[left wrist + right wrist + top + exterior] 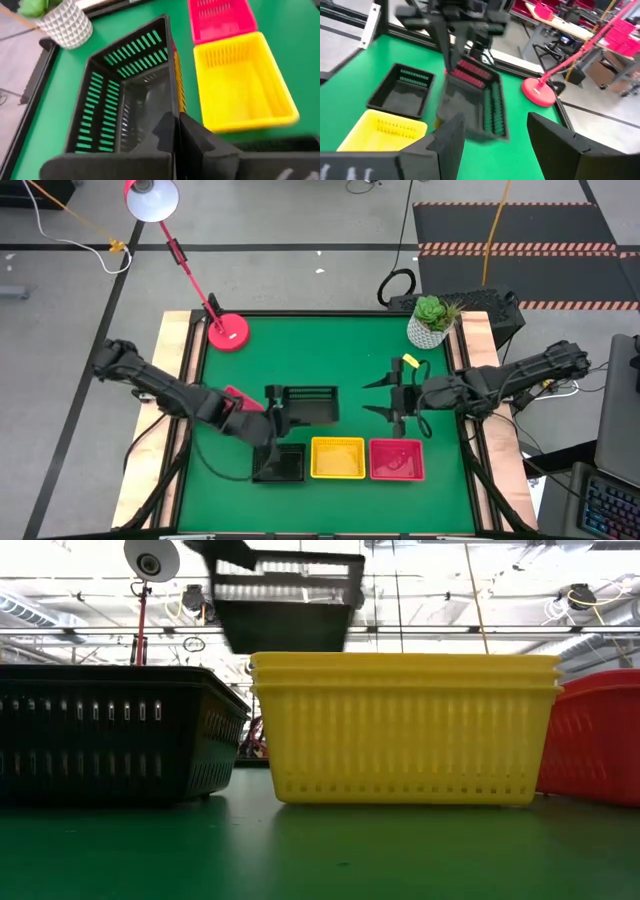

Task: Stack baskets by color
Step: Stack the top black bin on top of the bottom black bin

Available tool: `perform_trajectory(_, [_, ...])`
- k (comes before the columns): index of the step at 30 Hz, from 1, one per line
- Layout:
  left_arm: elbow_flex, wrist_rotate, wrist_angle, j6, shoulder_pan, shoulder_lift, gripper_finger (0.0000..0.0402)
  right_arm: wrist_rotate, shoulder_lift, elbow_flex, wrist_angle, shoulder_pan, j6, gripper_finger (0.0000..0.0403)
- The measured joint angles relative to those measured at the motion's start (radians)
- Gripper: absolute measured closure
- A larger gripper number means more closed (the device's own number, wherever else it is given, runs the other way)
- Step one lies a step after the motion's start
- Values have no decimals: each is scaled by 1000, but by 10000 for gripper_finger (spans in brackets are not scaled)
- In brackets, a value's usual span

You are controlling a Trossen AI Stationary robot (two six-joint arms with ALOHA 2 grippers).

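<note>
My left gripper [272, 420] is shut on a black basket [310, 405], which it keeps above the green table; the low view shows that basket [285, 595] high and tilted. Along the near edge stand another black basket [280, 463], a stack of yellow baskets [405, 725] and a red basket [397, 459], all resting on their bottoms. My right gripper [382, 398] hovers open to the right of the lifted basket, above the red one, with nothing between its fingers [447, 142]. My left gripper pinches one side wall of the black basket [175, 112] at the end nearest the arm, one finger [160, 137] inside the basket and one [202, 142] outside. The fingers come from the table's left, slanting down, along the wall. The basket hangs clear of the table, tilted.
A pink lamp base [229, 332] stands at the far left of the mat, and its stem leans away over the floor. A white plant pot [432, 325] stands at the far right. The middle and far part of the green mat [330, 350] is bare but for a red basket on the left.
</note>
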Motion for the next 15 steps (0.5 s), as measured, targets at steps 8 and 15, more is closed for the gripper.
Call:
perform_trajectory(8, [1, -89, -99, -137, -154, -59, 389, 5, -3, 0, -45, 0, 94, 197])
perform_trajectory(15, [1, -119, -116, -128, -266, -65, 392, 3, 5, -17, -129, 46, 313, 197])
